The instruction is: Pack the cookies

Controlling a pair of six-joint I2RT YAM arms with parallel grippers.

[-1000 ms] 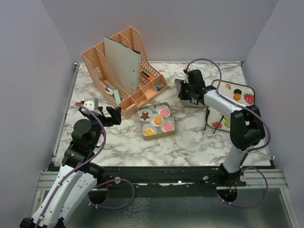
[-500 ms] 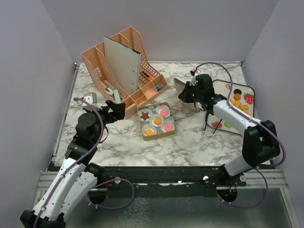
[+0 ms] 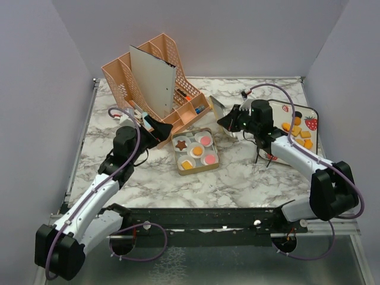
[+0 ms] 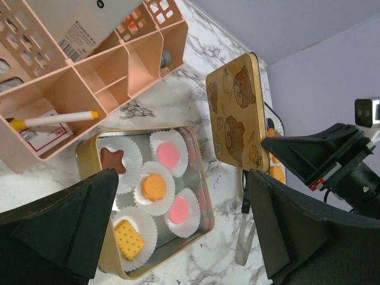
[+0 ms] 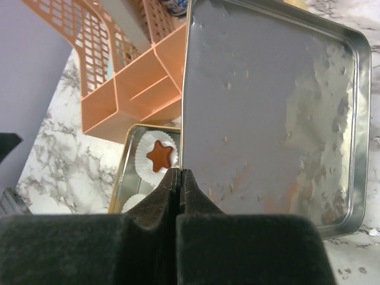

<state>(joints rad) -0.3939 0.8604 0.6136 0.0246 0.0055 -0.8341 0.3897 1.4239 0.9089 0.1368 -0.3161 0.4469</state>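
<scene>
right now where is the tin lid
Top view, right of centre: the tin lid is held on edge by the right gripper, just right of the pink organizer and behind the open tin.

we find the left arm (image 3: 98, 190) stretched forward and raised, with its gripper pointing nearly level. the left gripper (image 3: 155, 125) is spread wide, with nothing between its fingers (image 4: 65, 225). we see the right arm (image 3: 300, 155) reaching forward and across toward the other arm, its elbow low and its wrist turned inward. the right gripper (image 3: 230, 120) has its fingertips (image 5: 169, 190) pressed together, pinching the rim of a tin lid (image 5: 267, 107) that rises just ahead of them.
</scene>
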